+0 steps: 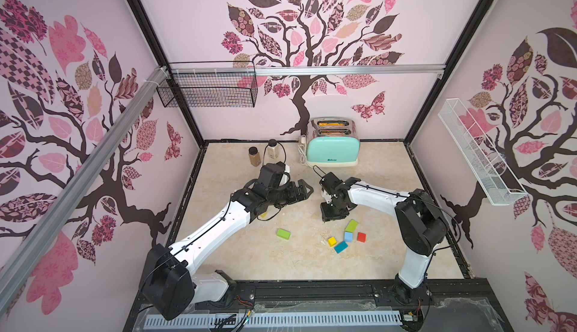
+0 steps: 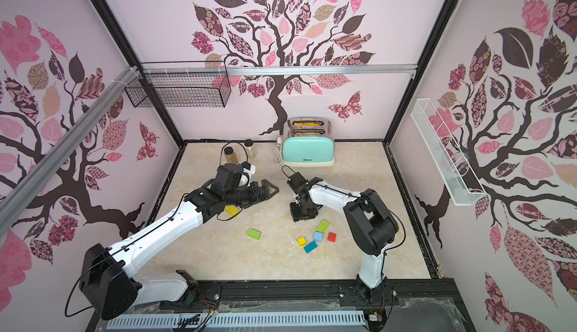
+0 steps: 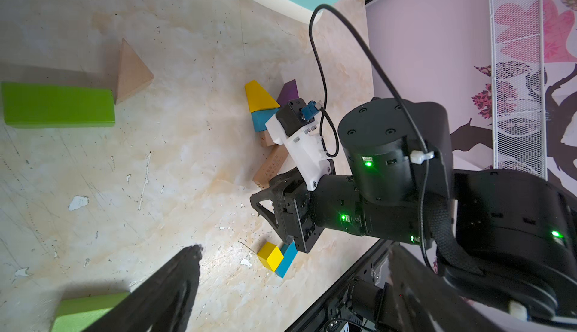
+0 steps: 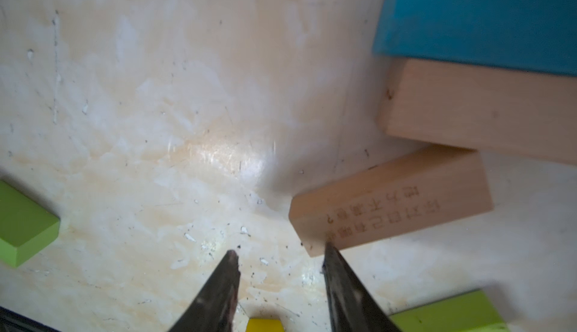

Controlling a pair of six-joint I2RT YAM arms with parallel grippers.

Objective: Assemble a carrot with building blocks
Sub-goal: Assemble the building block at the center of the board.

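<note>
Loose building blocks lie on the table in both top views: a green block [image 1: 283, 233], a green bar [image 1: 352, 226], a yellow cube [image 1: 332, 241], a light blue cube [image 1: 348, 236], a red cube [image 1: 361, 237] and a teal bar [image 1: 340, 247]. A yellow block [image 2: 231, 210] peeks from under my left arm. My left gripper [image 1: 307, 191] hovers wide open and empty. My right gripper [image 4: 279, 252] points down at the table, half open and closing, with the edge of a yellow block showing between its fingers. One fingertip [image 4: 331, 258] meets the corner of a printed tan bar [image 4: 390, 202]. Beyond it lie another tan bar [image 4: 477, 112] and a teal block [image 4: 477, 18].
A mint toaster [image 1: 332, 147] stands at the back wall with two spice jars [image 1: 254, 156] to its left. A black wire basket [image 1: 209, 88] and a white rack [image 1: 477, 155] hang on the walls. A tan wedge [image 3: 132, 71] lies beside a green bar [image 3: 57, 104].
</note>
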